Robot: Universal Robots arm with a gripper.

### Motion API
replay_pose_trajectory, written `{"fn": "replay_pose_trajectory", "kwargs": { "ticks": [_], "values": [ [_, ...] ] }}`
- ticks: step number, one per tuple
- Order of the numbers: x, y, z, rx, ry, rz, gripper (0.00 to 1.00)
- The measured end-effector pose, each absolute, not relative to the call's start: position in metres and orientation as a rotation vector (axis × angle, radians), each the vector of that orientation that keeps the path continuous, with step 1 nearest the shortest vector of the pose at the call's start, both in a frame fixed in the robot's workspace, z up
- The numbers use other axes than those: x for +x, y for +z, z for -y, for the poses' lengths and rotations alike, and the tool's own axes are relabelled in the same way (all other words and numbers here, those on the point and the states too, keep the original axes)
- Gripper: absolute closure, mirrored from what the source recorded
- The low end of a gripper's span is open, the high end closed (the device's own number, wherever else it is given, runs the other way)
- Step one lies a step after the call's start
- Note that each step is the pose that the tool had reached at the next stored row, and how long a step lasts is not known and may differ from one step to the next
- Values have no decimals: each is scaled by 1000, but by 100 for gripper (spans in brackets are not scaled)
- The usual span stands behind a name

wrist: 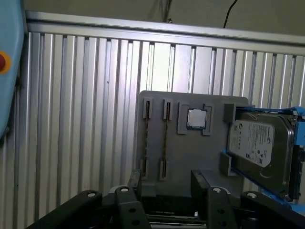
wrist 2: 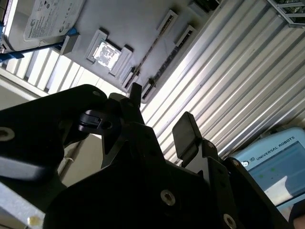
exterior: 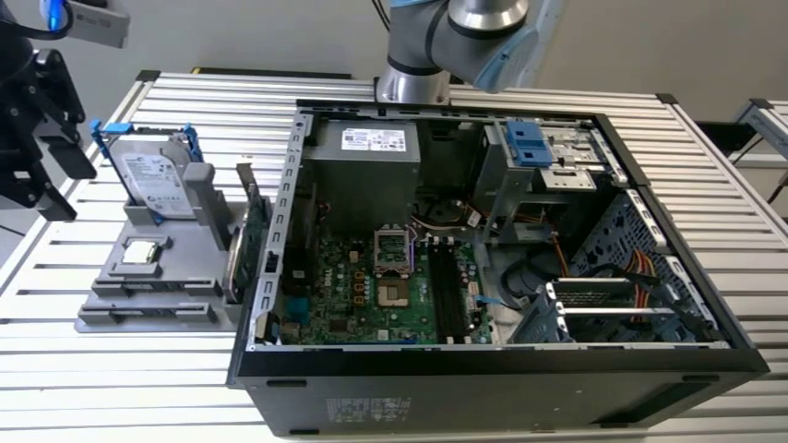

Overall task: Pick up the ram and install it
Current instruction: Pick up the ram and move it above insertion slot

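The ram shows as a thin dark line, standing on edge between slotted posts of a grey holder; it appears again in the second wrist view. My gripper hangs above the near end of that holder, open, with nothing between its black fingers. In the second wrist view the gripper also stands open. In the exterior view the gripper is high at the left, above and left of the holder. The open computer case holds the motherboard with long black memory slots.
On the holder sit a silver hard drive with blue clips, a square processor chip and an upright green card. Everything rests on a ribbed aluminium table. The arm's base stands behind the case. A blue-and-grey pendant lies nearby.
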State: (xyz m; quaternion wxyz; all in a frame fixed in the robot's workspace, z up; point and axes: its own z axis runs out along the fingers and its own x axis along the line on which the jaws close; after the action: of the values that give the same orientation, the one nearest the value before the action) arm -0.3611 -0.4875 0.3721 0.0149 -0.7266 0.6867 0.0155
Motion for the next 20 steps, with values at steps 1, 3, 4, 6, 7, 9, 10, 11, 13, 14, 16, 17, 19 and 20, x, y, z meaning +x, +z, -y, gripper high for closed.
{"fn": "replay_pose_trajectory", "kwargs": {
  "ticks": [1,3,4,6,7,9,10,11,13,14,16,17,19,20],
  "values": [
    [-361,371,487,-2261,48,-2137,0],
    [-361,369,487,-2262,48,-2137,0],
    [-361,368,487,-2262,48,-2137,0],
    [-361,366,487,-2262,48,-2137,0],
    [-361,365,487,-2262,48,-2137,0],
    [-361,363,487,-2262,48,-2137,0],
    [-361,362,487,-2262,48,-2137,0],
    [-361,361,487,-2262,48,-2137,0],
    [-361,359,488,-2262,48,-2137,0],
    [-361,358,488,-2262,48,-2137,0],
    [-361,356,487,-2262,48,-2137,0],
    [-361,355,487,-2262,48,-2137,0],
    [-361,354,487,-2262,48,-2138,0],
    [-361,353,487,-2261,48,-2138,0]
  ]
}}
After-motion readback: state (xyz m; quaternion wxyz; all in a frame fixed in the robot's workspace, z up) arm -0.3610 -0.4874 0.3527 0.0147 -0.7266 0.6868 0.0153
